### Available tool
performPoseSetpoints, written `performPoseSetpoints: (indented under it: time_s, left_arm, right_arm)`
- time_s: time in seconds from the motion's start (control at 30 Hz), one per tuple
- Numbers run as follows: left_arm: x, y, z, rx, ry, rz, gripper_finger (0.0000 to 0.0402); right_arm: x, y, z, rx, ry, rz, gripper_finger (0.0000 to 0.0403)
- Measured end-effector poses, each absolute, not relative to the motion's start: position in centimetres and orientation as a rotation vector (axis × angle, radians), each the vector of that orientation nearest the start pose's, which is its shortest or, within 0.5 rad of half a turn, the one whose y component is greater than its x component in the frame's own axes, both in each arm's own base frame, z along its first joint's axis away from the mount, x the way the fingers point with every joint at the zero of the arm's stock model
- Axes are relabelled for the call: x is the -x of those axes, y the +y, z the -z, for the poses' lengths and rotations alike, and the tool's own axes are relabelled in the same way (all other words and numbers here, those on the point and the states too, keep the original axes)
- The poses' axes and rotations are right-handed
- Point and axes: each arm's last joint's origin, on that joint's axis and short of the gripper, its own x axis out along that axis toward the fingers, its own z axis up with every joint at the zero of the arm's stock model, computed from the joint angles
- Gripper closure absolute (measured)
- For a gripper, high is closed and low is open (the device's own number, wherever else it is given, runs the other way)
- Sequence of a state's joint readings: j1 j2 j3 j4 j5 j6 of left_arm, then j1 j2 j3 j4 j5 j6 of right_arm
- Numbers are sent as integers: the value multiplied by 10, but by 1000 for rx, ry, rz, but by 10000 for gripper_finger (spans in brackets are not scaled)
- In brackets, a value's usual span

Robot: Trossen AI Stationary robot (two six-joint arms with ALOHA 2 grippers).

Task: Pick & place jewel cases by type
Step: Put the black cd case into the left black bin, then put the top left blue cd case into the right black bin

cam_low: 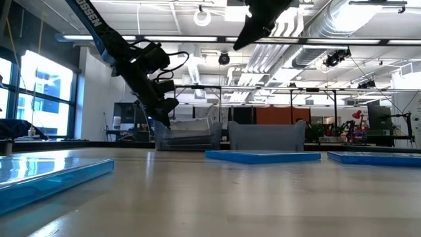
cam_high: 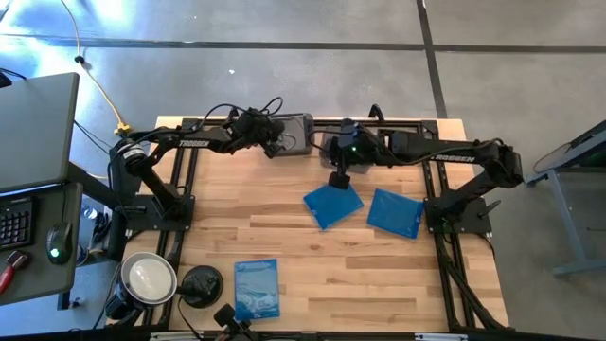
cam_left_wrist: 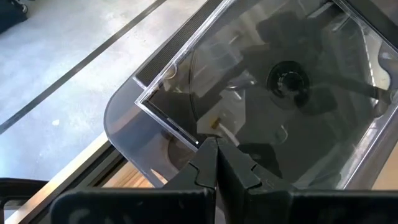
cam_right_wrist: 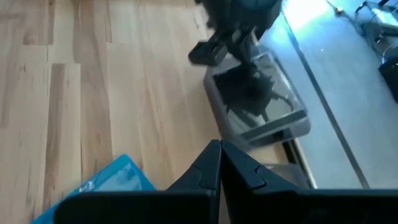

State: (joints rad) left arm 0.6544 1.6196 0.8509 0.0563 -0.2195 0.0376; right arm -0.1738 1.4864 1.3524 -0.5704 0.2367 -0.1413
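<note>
the pale printed blue jewel case [cam_high: 257, 288] lay at the table's near edge, its print too small to read. two plain blue cases [cam_high: 332, 205] [cam_high: 395, 212] sat mid-table. "trossen" showed on the arms. the left gripper [cam_left_wrist: 216, 163], fingers pressed together, hovered over a clear case [cam_left_wrist: 280, 93] showing an empty black disc tray inside a smoky tub [cam_high: 295, 134]; the right gripper [cam_right_wrist: 220, 167], likewise closed, hung above the table.

my overhead cam looks straight down, low cam sits at tabletop level; both wrist cams catch the left tub [cam_left_wrist: 124, 118], one way closer
</note>
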Motion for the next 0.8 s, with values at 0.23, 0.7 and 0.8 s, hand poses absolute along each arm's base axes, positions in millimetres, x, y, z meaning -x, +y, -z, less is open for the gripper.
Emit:
performPoseSetpoints:
  time_s: [0.23, 0.7, 0.8]
  left_arm:
    - [-253, 202, -178, 133, 720, -820, 401]
    - [-255, 155, -291, 81, 523, -418, 401]
    - [-253, 132, -293, 141, 572, -277, 401]
  right_arm:
    - [-314, -63, -305, 160, 789, 337, 400]
    - [-305, -52, -289, 108, 924, 211, 402]
    - [-305, -37, -273, 107, 940, 191, 402]
